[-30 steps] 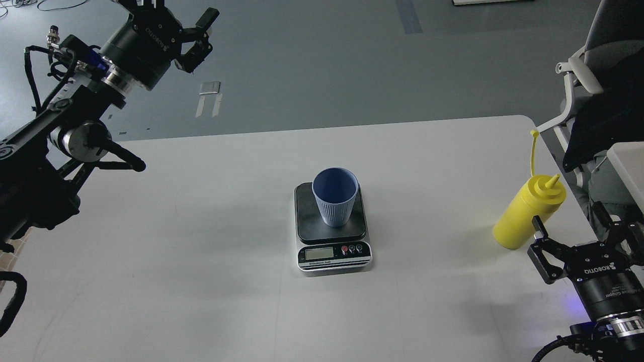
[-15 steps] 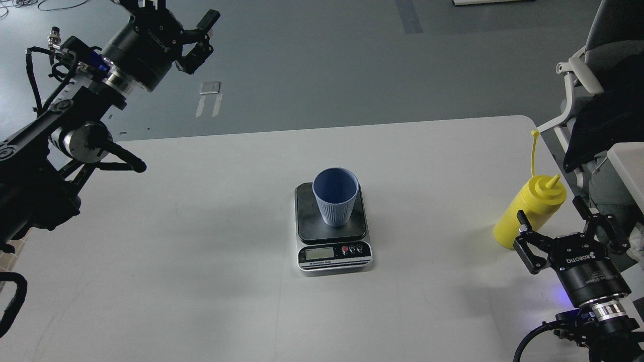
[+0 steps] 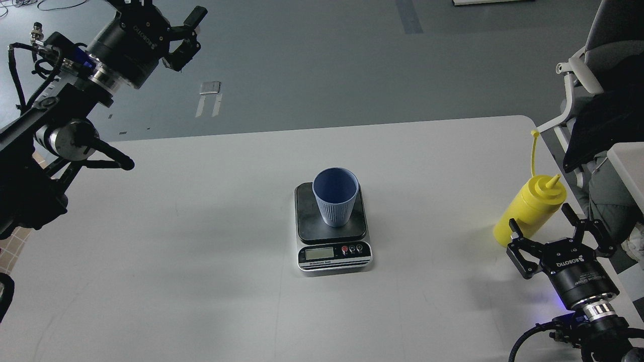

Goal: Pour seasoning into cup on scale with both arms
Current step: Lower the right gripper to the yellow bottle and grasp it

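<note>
- The left gripper (image 3: 166,12) hangs high at about ten o'clock from the table's middle, out over the grey floor beyond the table's far edge. Its fingers stand apart with nothing between them; one finger partly runs out of the top of the view.
- The white table (image 3: 201,251) fills the lower part of the view, its far right corner rounded.
- The scale (image 3: 333,229) sits at the table's middle, black weighing plate toward twelve o'clock, silver front with display and small buttons toward six o'clock.
- The cup (image 3: 335,196) stands upright on the weighing plate, toward the plate's far side, mouth open upward.
- The seasoning (image 3: 528,211) stands on the table at about three o'clock from the scale, well apart from it and near the right edge, nozzle toward one o'clock. Its thin cap strap rises from the neck toward twelve o'clock.
- The right gripper (image 3: 541,229) is at about five o'clock from the bottle, fingers spread wide. The fingertips are on the bottle's near side; whether they touch it I cannot tell.
</note>
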